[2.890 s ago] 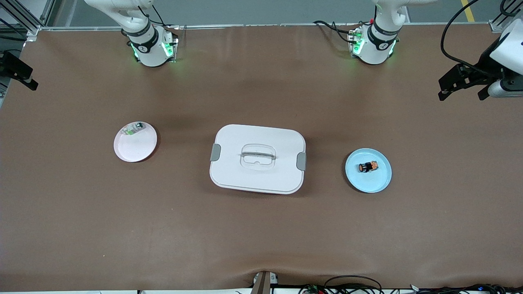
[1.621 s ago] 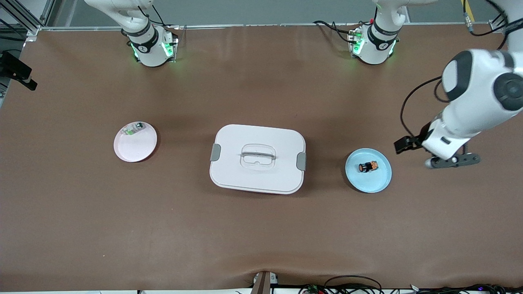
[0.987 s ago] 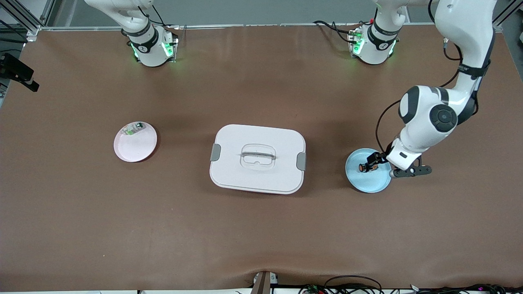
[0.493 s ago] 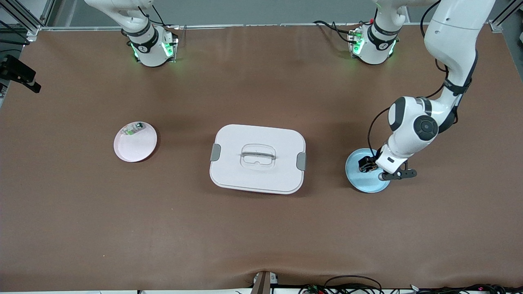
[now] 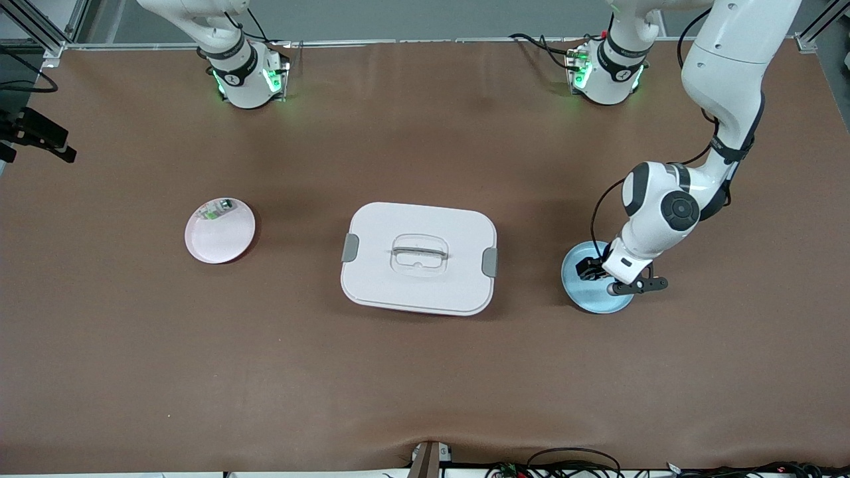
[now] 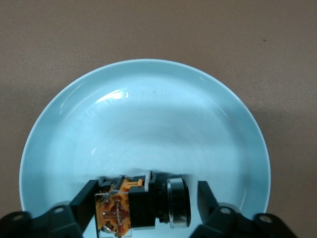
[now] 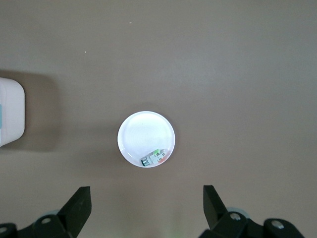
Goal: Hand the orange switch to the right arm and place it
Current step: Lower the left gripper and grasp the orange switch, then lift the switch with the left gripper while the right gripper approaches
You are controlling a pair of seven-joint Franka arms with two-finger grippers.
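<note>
The orange switch (image 6: 141,206) lies on its side on the blue plate (image 6: 148,114), which sits toward the left arm's end of the table (image 5: 591,300). My left gripper (image 5: 590,270) is down on the plate. In the left wrist view the left gripper (image 6: 146,198) is open, with one finger on each side of the switch and a gap at the cap end. In the front view the gripper hides the switch. My right gripper (image 5: 41,136) waits high at the right arm's end of the table, open and empty in the right wrist view (image 7: 146,198).
A white lidded box (image 5: 418,259) with a handle stands mid-table. A pink plate (image 5: 222,242) toward the right arm's end holds a small white-and-green part (image 5: 216,210). Both show in the right wrist view: the plate (image 7: 143,131) and the part (image 7: 154,157).
The left arm swung in from its end of the table and lowered its gripper onto the blue plate, around the switch. The right gripper shifted slightly.
</note>
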